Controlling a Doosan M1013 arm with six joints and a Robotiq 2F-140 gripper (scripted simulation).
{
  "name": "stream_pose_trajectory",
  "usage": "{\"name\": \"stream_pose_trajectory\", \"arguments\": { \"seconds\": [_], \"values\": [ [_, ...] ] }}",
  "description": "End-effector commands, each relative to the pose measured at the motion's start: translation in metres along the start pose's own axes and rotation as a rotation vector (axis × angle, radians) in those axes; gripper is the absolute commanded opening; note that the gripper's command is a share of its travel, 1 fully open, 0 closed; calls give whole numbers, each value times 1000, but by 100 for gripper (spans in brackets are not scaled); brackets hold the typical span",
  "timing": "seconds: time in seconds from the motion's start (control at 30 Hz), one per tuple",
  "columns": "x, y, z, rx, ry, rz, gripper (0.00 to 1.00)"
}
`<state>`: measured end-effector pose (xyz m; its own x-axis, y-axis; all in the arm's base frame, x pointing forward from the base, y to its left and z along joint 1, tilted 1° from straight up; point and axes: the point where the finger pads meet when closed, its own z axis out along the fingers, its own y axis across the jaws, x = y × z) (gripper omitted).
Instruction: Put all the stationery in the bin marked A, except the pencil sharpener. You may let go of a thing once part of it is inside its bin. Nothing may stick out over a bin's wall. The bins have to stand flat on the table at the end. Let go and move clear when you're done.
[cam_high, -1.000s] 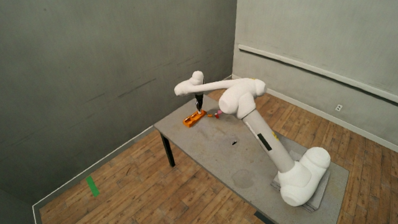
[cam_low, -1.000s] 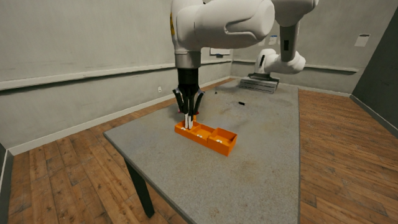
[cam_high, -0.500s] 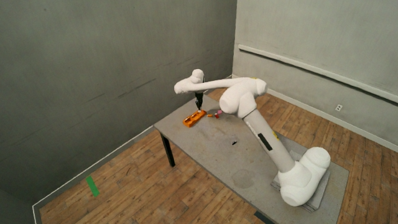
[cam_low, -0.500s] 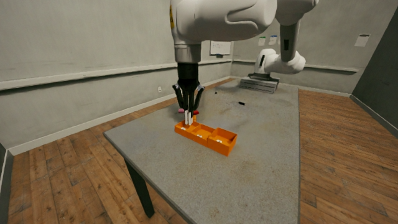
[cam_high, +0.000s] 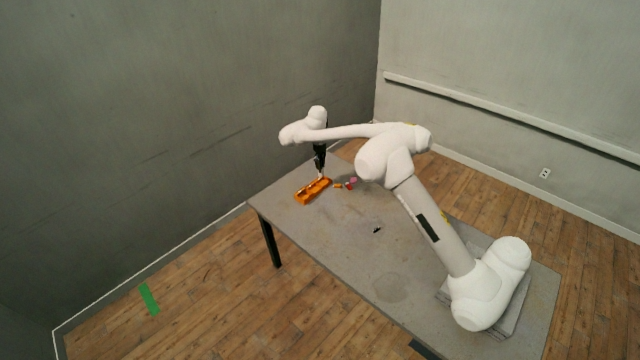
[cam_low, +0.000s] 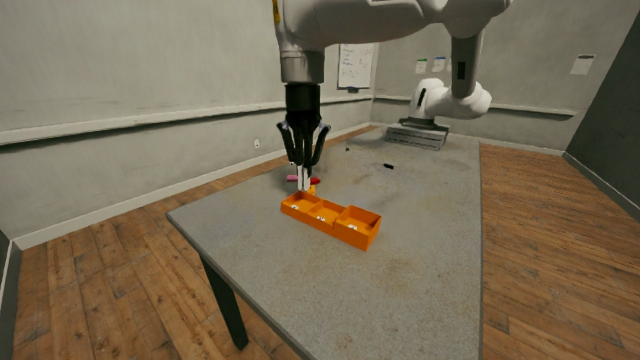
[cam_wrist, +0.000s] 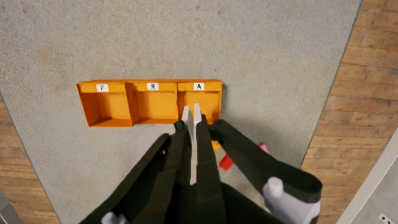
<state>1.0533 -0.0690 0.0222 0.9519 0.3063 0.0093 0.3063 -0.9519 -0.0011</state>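
Observation:
An orange tray (cam_high: 306, 195) (cam_low: 356, 239) (cam_wrist: 86, 106) of three bins labelled F, R and A lies on the grey table (cam_high: 350, 240) (cam_low: 400, 280). My gripper (cam_high: 320, 176) (cam_low: 303, 188) (cam_wrist: 194, 112) points straight down just above bin A (cam_low: 296, 204) (cam_wrist: 211, 102), the end bin. Its fingers are together and I see nothing between them. Behind the tray lie a small pink piece (cam_high: 353, 179) (cam_low: 292, 177) (cam_wrist: 263, 147), a small red piece (cam_high: 348, 186) (cam_low: 314, 180) (cam_wrist: 226, 161) and a small orange-yellow piece (cam_high: 337, 185) (cam_low: 311, 190) (cam_wrist: 216, 145). All three bins look empty.
A small black object (cam_high: 376, 229) (cam_low: 388, 166) lies alone near the middle of the table. The tray sits near the table's far corner, with the table edge and wooden floor (cam_wrist: 360, 100) close beside bin A. The arm's base (cam_high: 485, 290) stands at the other end.

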Motion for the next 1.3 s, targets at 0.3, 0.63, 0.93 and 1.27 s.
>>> {"name": "stream_pose_trajectory", "arguments": {
  "seconds": [0.3,0.63,0.93,1.27],
  "values": [
    [13,-46,-1,0,0,0,15],
    [22,-79,-1,0,0,0,15],
    [22,-79,21,0,0,0,15],
    [22,-79,42,0,0,0,15]
  ]
}}
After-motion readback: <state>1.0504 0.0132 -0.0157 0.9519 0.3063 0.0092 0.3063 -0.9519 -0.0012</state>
